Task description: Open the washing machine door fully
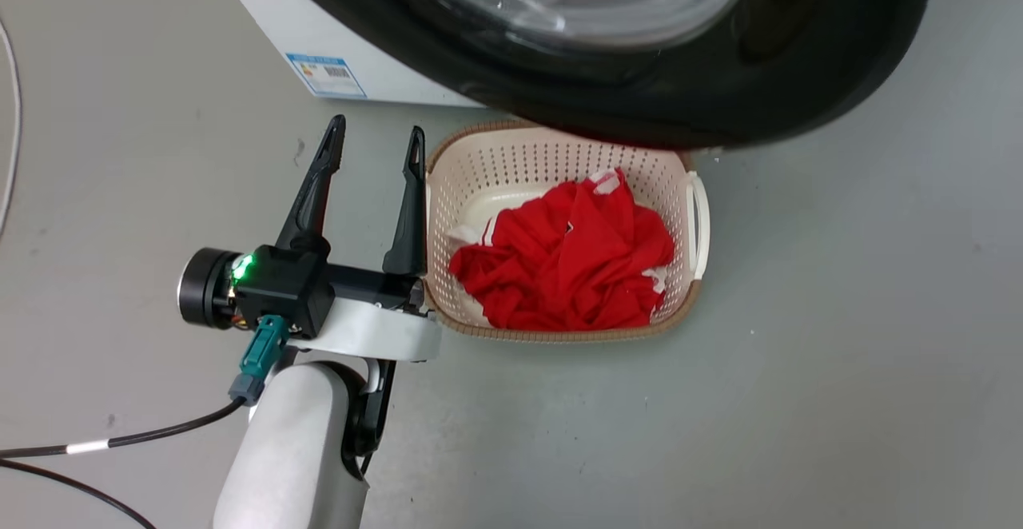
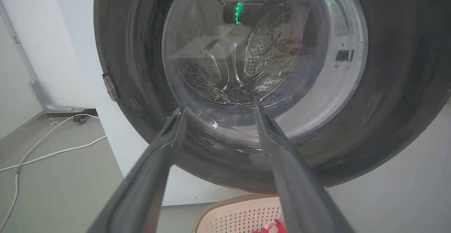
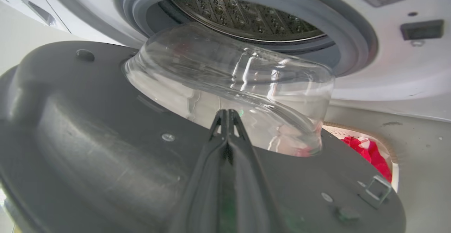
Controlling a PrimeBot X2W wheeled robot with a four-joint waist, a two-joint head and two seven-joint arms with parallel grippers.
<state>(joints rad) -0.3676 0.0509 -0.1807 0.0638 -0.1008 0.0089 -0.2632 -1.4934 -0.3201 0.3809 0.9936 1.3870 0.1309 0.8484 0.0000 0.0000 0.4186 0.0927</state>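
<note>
The washing machine door (image 1: 719,89) is a glossy black disc with a clear glass bowl (image 1: 591,1), swung out over the floor at the top of the head view. My left gripper (image 1: 377,141) is open, low on the floor side, fingers pointing at the door's outer face (image 2: 405,85) without touching it. In the right wrist view my right gripper (image 3: 227,115) is shut with nothing in it, its tips against the door's inner face (image 3: 88,138) at the base of the glass bowl (image 3: 229,78). Behind stands the rubber-ringed drum opening (image 3: 246,18). The door latch (image 3: 378,190) shows at lower right.
A beige perforated basket (image 1: 495,169) holding red cloth (image 1: 567,257) sits on the floor under the door's rim, just right of my left gripper. The white machine body (image 1: 320,33) is behind. White cables (image 2: 42,145) lie on the floor to the left.
</note>
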